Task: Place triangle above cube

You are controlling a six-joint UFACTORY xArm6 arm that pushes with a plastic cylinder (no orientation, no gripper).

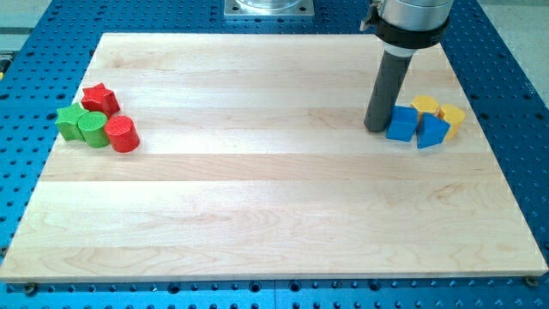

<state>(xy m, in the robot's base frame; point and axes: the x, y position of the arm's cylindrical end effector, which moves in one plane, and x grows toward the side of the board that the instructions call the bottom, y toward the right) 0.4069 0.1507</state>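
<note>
Wooden board (274, 197): red/green blocks (97, 118) left, blue/yellow blocks (425, 120) right.

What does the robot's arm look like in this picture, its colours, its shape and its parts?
Only the arm's lower end shows. A wide silver-grey cylinder enters from the view's top, ringed at its base by a black collar. Below it hangs a straight, round, dark grey rod, plain and unmarked, ending in my tip. No cables or labels are visible.

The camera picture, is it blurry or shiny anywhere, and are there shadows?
In the camera view, everything looks sharp; the wooden board shows soft, even light with no strong glare; only small, faint shadows sit under the red cylinder and beside my tip, next to the blue cube.
</note>
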